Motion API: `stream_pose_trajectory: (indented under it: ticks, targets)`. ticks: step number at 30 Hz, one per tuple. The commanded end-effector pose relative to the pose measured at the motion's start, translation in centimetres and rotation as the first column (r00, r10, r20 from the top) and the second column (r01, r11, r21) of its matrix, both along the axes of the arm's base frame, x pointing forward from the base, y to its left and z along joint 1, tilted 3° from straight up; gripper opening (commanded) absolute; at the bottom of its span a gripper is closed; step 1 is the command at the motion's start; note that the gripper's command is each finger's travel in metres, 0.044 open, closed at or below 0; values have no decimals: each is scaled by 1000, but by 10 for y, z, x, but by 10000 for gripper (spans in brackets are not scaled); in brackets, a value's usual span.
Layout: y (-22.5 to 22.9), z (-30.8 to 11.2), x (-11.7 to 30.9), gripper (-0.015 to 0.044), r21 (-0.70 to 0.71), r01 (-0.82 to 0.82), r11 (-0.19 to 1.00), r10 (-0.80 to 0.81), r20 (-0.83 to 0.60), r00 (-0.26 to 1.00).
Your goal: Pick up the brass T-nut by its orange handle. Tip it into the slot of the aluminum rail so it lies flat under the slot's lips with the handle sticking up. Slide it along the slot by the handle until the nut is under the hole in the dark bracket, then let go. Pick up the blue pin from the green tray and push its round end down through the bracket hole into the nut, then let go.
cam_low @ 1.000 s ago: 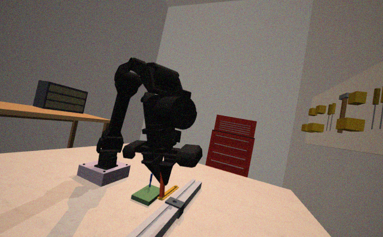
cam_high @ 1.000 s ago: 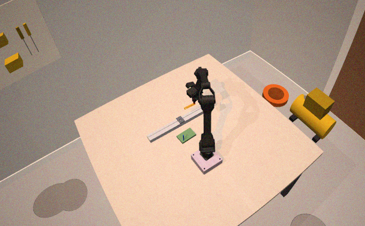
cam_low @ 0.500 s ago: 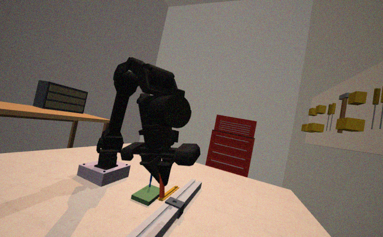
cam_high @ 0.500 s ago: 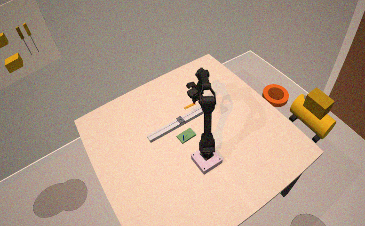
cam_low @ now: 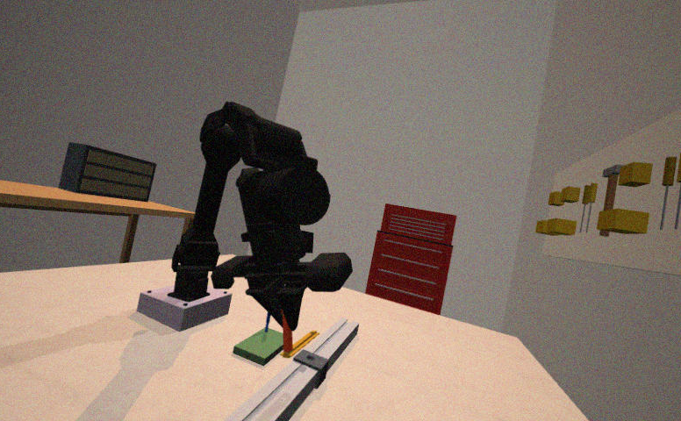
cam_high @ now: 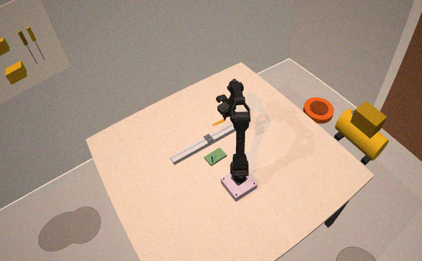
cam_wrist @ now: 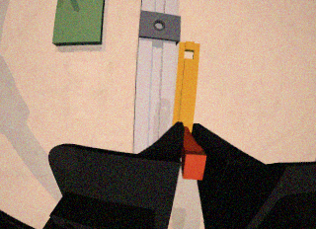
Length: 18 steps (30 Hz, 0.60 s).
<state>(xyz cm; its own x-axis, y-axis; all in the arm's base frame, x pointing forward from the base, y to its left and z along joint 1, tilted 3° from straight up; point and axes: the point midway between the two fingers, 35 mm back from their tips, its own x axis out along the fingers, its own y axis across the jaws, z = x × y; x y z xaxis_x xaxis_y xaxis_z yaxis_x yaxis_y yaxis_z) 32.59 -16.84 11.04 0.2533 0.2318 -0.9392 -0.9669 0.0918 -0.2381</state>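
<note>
My gripper (cam_high: 224,117) (cam_low: 289,324) (cam_wrist: 186,128) is shut on the orange handle (cam_low: 287,341) (cam_wrist: 194,165) of the brass T-nut (cam_high: 219,123) (cam_low: 302,343) (cam_wrist: 189,91). The handle points up and the long nut lies level under it. In the wrist view the nut overlaps the right edge of the aluminum rail (cam_high: 188,153) (cam_low: 280,381) (cam_wrist: 144,91); its exact height is unclear. The dark bracket (cam_high: 211,140) (cam_low: 318,363) (cam_wrist: 170,34) sits across the rail, just past the nut's far end in the wrist view. The blue pin (cam_high: 212,159) (cam_low: 267,322) stands in the green tray (cam_high: 219,153) (cam_low: 254,352) (cam_wrist: 84,27).
The arm's pale base block (cam_high: 238,188) (cam_low: 164,311) stands on the table (cam_high: 174,200) (cam_low: 412,360). The tray lies on the base side of the rail. A red tool cabinet (cam_low: 409,266) and a yellow tank (cam_high: 359,134) are beyond the table.
</note>
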Motion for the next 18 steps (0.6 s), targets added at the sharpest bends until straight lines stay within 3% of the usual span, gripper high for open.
stream_pose_trajectory:
  ticks: [1, 18]
  targets:
    - [1, -2, -2, -150, 5, -4, 1000, 4, 12, 1000]
    - [1, -3, -5, -150, 4, 2, 1000, -2, 68, 998]
